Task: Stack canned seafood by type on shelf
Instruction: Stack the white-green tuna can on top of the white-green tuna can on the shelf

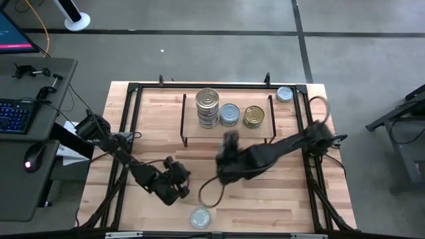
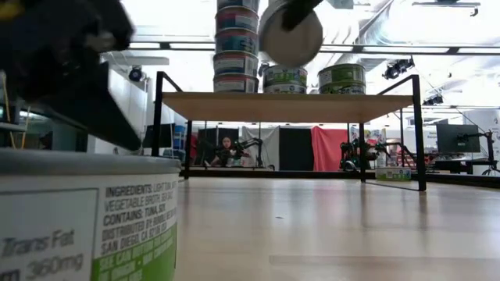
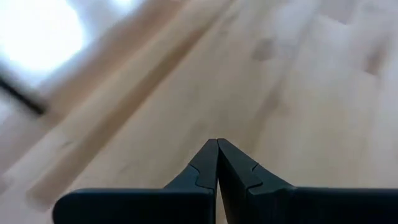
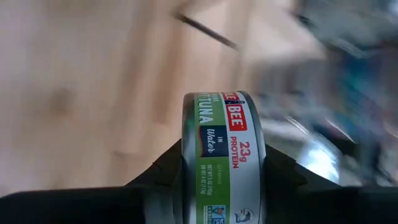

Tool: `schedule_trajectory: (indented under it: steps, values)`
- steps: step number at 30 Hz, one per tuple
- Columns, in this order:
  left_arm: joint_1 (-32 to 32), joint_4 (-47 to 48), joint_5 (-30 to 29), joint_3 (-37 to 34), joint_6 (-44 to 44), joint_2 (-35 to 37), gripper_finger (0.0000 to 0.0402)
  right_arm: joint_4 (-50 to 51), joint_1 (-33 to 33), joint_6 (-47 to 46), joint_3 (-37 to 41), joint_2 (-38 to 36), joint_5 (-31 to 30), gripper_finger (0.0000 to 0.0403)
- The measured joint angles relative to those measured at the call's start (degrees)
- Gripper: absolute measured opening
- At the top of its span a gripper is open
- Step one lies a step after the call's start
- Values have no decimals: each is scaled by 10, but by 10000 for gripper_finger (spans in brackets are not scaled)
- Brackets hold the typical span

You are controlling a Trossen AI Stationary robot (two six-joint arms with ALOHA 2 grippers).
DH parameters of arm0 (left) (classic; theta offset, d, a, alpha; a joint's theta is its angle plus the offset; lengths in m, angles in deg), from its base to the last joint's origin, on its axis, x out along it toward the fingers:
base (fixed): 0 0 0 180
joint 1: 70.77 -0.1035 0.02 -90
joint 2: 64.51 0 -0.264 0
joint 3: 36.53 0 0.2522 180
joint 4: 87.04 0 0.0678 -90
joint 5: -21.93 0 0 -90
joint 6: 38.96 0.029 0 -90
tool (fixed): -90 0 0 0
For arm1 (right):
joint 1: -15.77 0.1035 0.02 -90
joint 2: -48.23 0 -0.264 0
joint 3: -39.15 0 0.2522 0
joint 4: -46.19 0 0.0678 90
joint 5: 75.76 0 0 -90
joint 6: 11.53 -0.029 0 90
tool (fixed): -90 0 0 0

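table (image 1: 166,156): light-wood butcher-block top, black frame rails running along its edges.
shelf (image 1: 192,123): low light-wood board on thin black wire legs, standing on the table toward its far side.
on the shelf, left end: tall stack of tins (image 1: 207,108), several high.
on the shelf, middle: pale blue-silver tin (image 1: 229,114), just beside the stack.
on the shelf, right end: gold-lidded tin (image 1: 254,117), just beside the blue-silver one.
on the table, beyond the shelf's right end: silver tin (image 1: 284,94) near the far corner.
on the table, well in front of the shelf: single tin (image 1: 200,217) at the near edge.
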Motion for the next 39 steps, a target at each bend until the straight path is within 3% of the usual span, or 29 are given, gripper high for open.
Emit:
schedule_trajectory:
  steps: [6,11,18,21,29,35,39]
  values:
    - [-27,-149,78,0,170,0,0,29,-1,-97,71,-134,-122,118]
    - [-46,-216,122,0,241,0,0,-23,-29,-39,171,-203,-178,118]
    - [-60,-217,143,0,237,0,0,-240,-77,205,279,-208,-166,118]
    - [-60,-215,144,0,220,0,0,-265,-89,260,298,-206,-172,118]
    - [-58,-202,144,0,202,0,0,-300,-136,272,306,-205,-132,122]
    - [-57,-201,144,0,191,0,0,-313,-155,264,308,-202,-104,193]
    - [-57,-201,144,0,187,0,0,-315,-155,264,308,-202,-90,212]
